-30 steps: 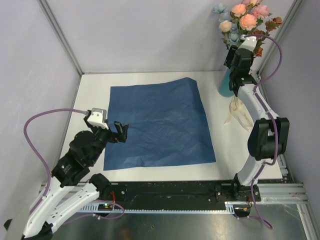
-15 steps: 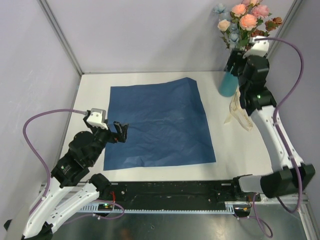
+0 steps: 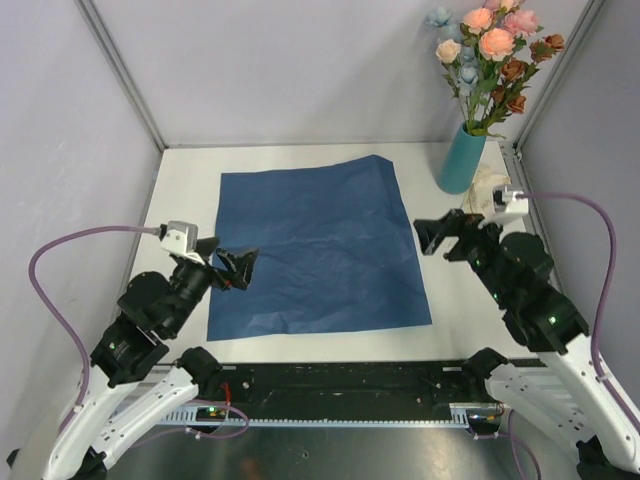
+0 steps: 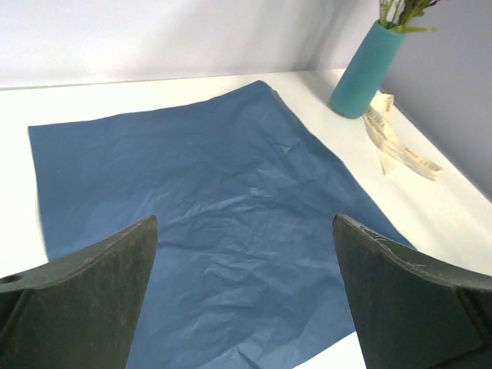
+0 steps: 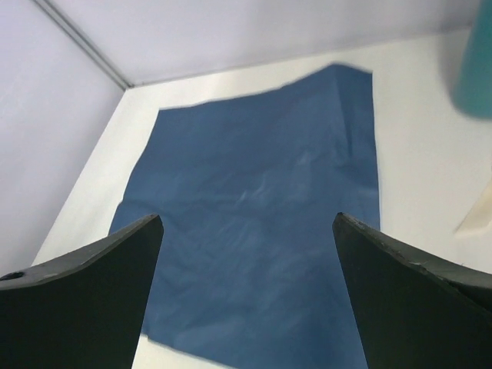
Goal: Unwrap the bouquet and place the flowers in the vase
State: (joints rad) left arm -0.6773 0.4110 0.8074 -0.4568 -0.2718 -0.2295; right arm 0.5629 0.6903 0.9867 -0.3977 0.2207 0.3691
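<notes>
The flowers (image 3: 492,45), pink roses with pale blue and rust blooms, stand upright in the teal vase (image 3: 461,158) at the back right corner. The bouquet's dark blue wrapping paper (image 3: 315,245) lies spread flat mid-table. The cream ribbon (image 3: 486,188) lies beside the vase's foot. My left gripper (image 3: 238,266) hovers open over the paper's left edge, holding nothing. My right gripper (image 3: 440,237) is open and empty at the paper's right edge, well in front of the vase. The left wrist view shows the paper (image 4: 207,200), vase (image 4: 366,71) and ribbon (image 4: 400,146).
Grey walls close in the white table (image 3: 185,190) on the left, back and right. A black rail (image 3: 340,385) runs along the near edge between the arm bases. In the right wrist view the paper (image 5: 261,200) fills the space beyond the fingers, blurred.
My right arm has drawn back from the vase to the paper's right edge, its jaws widening as it went. The flowers stay in the vase. The left arm has barely shifted.
</notes>
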